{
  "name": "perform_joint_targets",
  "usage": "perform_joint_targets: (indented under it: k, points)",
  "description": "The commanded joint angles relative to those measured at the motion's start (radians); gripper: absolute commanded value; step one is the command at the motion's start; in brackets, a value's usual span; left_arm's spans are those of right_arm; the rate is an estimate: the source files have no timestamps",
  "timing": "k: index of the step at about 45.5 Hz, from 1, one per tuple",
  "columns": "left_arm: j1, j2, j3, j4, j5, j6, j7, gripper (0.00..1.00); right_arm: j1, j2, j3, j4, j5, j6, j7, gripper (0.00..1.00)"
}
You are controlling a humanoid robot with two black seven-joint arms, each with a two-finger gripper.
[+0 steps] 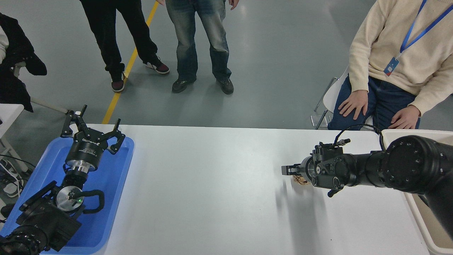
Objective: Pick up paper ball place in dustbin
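The small crumpled tan paper ball with brown creases [300,180] sat directly below the black right gripper [291,169], partly covered by the gripper's body, over the right half of the white table [219,184]. Whether the ball rested on the tabletop or hung from the fingers could not be told, and the side-on view did not show how far the gripper's fingers were spread. The right arm [400,170] reached in from the right edge, pointing leftward across the table.

The large cream plastic dustbin with a thick rounded rim [417,219] stood at the table's right end, mostly behind the right arm; the visible part of its inner wall showed nothing inside. The ball lay well apart from it, to its left.

At the table's left end, a shallow blue plastic tray [113,198] sat beneath the parked left arm, whose black left gripper [92,131] hung over the tray's far end with its fingers spread wide and nothing between them.

Beyond the far edge, a person in a cream sweater [396,53] sat with both hands on their knees, and two people [159,42] stood on the grey floor.
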Motion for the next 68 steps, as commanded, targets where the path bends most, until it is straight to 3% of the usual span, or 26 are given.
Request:
perform_joint_targets:
  k: [1, 44, 48, 51, 56, 59, 68]
  points:
    - [0.001, 0.000, 0.000, 0.000, 0.000, 0.000, -0.001, 1.00, -0.025, 0.000, 0.001, -0.027, -0.001, -0.006, -0.001, 0.91]
    - [0.001, 0.000, 0.000, 0.000, 0.000, 0.000, -0.001, 1.00, -0.078, 0.000, 0.018, -0.078, 0.000, -0.012, 0.001, 0.90]
    - [0.001, 0.000, -0.001, 0.000, 0.000, 0.000, -0.001, 1.00, -0.086, 0.000, 0.019, -0.078, 0.000, -0.012, -0.001, 0.83]
    - [0.001, 0.002, 0.000, 0.000, 0.000, 0.000, -0.001, 1.00, -0.091, 0.000, 0.019, -0.078, 0.000, -0.012, -0.001, 0.67]
    - [-0.001, 0.000, 0.000, 0.000, 0.000, 0.000, -0.001, 1.00, -0.091, 0.000, 0.021, -0.073, 0.017, -0.010, -0.001, 0.21]
    - [0.001, 0.002, 0.000, 0.000, 0.000, 0.000, -0.001, 1.00, -0.091, 0.000, 0.025, -0.069, 0.022, -0.009, -0.001, 0.00]
    - [0.001, 0.002, -0.001, 0.000, 0.000, 0.000, -0.001, 1.00, -0.083, 0.000, 0.059, -0.063, 0.128, -0.010, -0.002, 0.00]
